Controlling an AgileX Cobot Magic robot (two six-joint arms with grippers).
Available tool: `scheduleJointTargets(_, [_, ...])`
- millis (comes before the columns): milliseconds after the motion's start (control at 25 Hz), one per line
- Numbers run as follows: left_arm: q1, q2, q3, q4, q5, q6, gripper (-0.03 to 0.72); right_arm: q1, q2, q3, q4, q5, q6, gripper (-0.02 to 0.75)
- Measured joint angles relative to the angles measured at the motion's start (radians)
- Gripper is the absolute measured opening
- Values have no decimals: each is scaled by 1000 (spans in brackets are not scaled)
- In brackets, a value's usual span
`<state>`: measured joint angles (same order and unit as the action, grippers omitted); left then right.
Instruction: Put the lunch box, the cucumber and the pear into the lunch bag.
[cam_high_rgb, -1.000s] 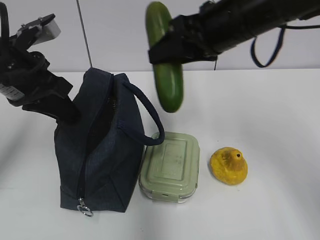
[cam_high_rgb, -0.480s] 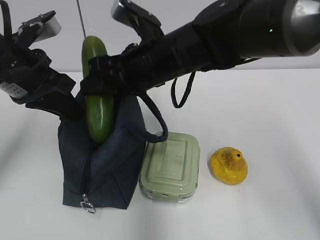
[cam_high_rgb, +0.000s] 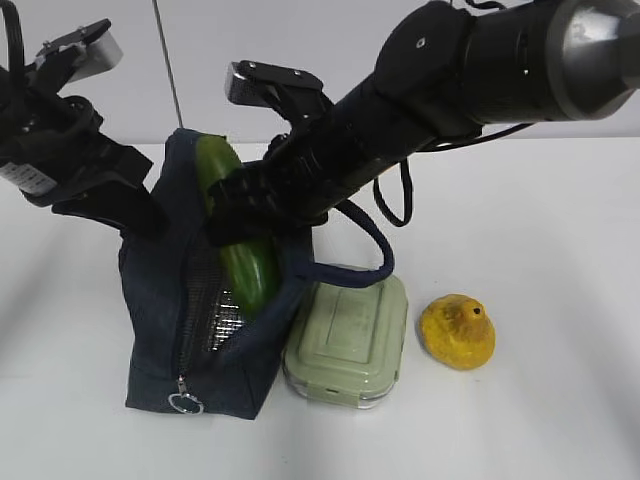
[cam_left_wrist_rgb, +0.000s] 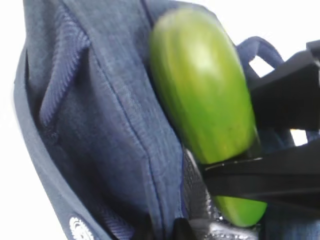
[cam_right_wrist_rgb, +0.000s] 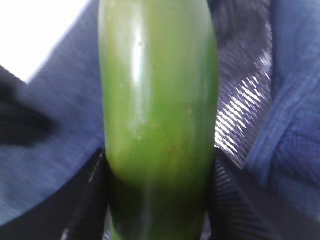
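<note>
The navy lunch bag (cam_high_rgb: 160, 330) stands at the left with its zipper open and silver lining (cam_high_rgb: 222, 318) showing. My right gripper (cam_high_rgb: 252, 205) is shut on the dark green cucumber (cam_high_rgb: 240, 250), held tilted with its lower end inside the bag's mouth. In the right wrist view the cucumber (cam_right_wrist_rgb: 157, 100) fills the frame between my fingers (cam_right_wrist_rgb: 92, 200). My left gripper (cam_high_rgb: 135, 210) grips the bag's upper left edge; its wrist view shows the bag (cam_left_wrist_rgb: 100, 125) and the cucumber (cam_left_wrist_rgb: 205, 95). The pale green lunch box (cam_high_rgb: 350, 342) and the yellow pear (cam_high_rgb: 457, 332) lie on the table.
The bag's loop handle (cam_high_rgb: 372, 262) hangs over the lunch box's far edge. The white table (cam_high_rgb: 540, 220) stretches to the right of the pear. A thin pole (cam_high_rgb: 166, 60) stands behind the bag.
My right arm has carried the cucumber from above the lunch box leftward and down into the bag's mouth. The bag's opening has spread wider. The left arm has stayed put.
</note>
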<state>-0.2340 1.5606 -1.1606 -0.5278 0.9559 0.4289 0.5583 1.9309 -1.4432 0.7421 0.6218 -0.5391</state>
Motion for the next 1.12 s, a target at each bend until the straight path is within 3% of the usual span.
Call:
scheduleJointTargets(120, [0, 0, 0, -6, -4, 0, 21, 0, 0, 0, -90, 29, 69, 390])
scheduleJointTargets(560, [0, -20, 0, -10, -15, 0, 20, 2, 8, -5, -231, 75, 206, 390])
scheduleJointTargets(920, [0, -29, 0, -2, -4, 0, 20, 2, 68, -89, -104, 139, 89, 393])
scheduleJointTargets(1120, [0, -29, 0, 21, -2, 0, 20, 2, 73, -152, -63, 188, 62, 536])
